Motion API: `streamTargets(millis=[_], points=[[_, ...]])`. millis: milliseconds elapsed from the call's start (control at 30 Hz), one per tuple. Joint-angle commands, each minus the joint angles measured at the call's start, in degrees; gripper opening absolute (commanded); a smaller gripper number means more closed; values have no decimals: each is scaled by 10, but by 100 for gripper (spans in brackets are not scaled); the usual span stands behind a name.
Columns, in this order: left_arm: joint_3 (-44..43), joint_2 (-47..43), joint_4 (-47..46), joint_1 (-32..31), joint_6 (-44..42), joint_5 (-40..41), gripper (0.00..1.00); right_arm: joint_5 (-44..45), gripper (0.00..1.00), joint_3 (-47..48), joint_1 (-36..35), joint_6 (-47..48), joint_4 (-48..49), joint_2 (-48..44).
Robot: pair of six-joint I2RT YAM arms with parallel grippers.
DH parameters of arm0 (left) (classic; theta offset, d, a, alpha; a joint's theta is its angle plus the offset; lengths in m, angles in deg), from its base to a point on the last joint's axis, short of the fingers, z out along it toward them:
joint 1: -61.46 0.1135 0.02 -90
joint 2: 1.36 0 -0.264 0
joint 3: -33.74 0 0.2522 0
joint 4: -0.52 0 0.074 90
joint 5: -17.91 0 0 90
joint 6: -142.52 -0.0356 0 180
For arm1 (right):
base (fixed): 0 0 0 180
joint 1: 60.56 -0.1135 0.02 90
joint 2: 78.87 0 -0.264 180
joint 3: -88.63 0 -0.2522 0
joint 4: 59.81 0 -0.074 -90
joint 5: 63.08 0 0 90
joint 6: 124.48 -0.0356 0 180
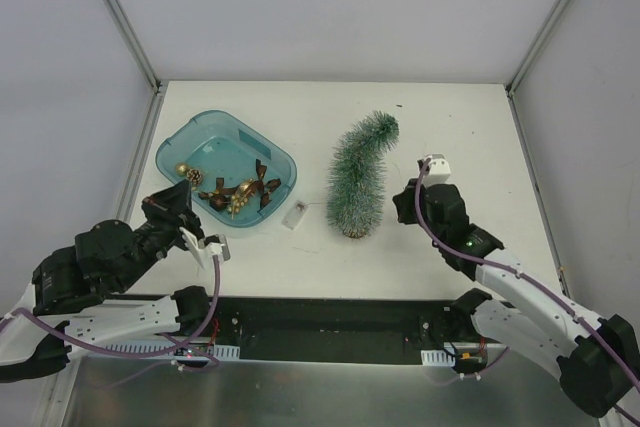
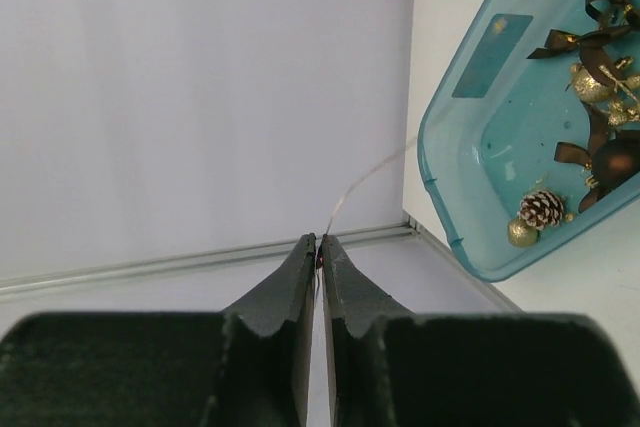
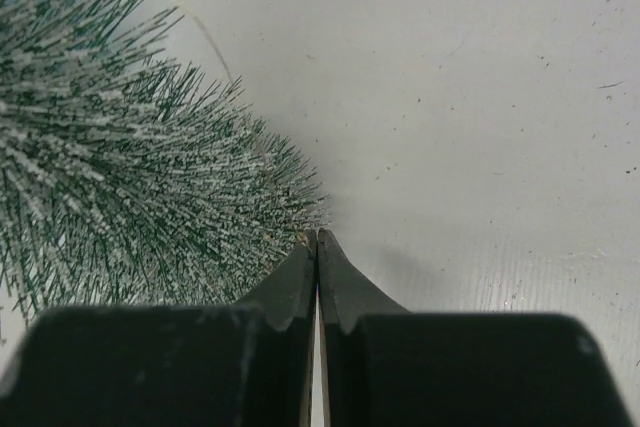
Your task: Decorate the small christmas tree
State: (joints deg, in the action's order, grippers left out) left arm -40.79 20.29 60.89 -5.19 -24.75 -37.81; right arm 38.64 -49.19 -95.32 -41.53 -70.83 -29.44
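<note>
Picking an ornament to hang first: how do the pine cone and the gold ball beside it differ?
The pine cone is brown with white-tipped scales; the gold ball is round and shiny. The pine cone is bigger than the gold ball. Both lie side by side in the teal tray.

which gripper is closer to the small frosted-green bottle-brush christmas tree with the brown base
Right. The right gripper, shut, sits at the bristles of the small frosted-green tree, on its right side. The left gripper is well off to its left, by the teal plastic tray.
</note>
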Motion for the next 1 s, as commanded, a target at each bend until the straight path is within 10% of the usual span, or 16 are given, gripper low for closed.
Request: streamTargets(millis=[0,967], points=[[-37,19,-10,3,37,46,6,15,1,8,-19,-3,-39,-28],[-110,44,-16,3,37,80,2,23,1,73,-19,9,-184,-134]])
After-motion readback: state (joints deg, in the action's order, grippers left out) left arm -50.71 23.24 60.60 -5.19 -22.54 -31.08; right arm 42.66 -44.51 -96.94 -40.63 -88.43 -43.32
